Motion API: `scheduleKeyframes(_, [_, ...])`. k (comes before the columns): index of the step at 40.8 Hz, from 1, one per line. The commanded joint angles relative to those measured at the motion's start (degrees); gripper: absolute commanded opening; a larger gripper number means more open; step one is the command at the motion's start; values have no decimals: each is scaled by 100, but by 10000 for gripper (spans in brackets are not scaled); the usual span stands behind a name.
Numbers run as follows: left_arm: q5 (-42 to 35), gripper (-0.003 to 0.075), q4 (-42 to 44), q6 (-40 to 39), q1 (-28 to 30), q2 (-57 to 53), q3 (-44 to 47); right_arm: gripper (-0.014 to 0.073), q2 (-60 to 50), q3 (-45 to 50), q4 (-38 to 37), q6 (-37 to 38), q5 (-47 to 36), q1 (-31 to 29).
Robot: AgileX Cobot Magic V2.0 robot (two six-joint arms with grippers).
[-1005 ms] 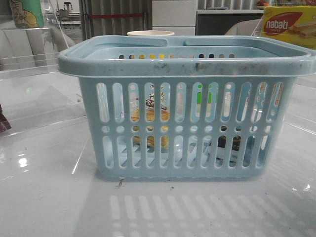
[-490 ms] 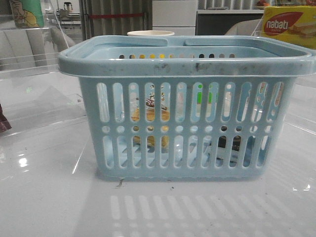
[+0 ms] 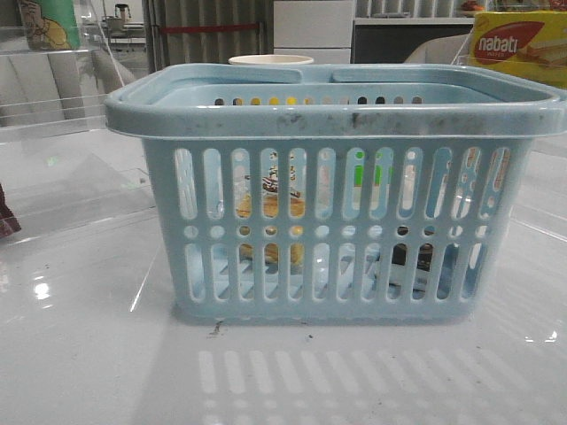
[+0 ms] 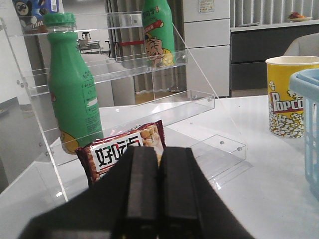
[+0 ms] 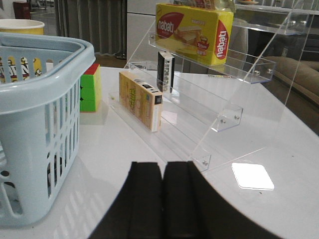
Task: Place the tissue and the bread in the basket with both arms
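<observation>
Looking through the slotted wall of the basket (image 3: 337, 230) in the front view, the bread (image 3: 270, 221) and tissue (image 3: 409, 261) lie inside, so delivery seems complete. Left gripper (image 4: 158, 191) shows fingers pressed together, empty, beside a snack packet (image 4: 122, 152). Right gripper (image 5: 163, 199) likewise closed, beside the basket.

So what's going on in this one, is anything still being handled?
Nothing is being handled right now. Both items sit inside the basket: the bread shows through the slots on the robot's left side, the tissue lies low on its right. The left gripper and right gripper have their jaws shut on nothing, each off to its own side of the basket, near the clear shelves. It looks like the job is done.
</observation>
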Motion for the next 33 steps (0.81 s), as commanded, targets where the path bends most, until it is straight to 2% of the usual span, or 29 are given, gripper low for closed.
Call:
scheduleKeyframes(1, [-500,91,-12,-59,-47,-92,-2,69,-104,4,72,-53,-580,77])
scheduleKeyframes(9, [-500,91,-12,-59,-47,-92,-2,69,-104,4,551,-53,-842,104])
scheduleKeyframes(33, [-500,91,-12,-59,-47,-92,-2,69,-104,4,561,-53,-823,98])
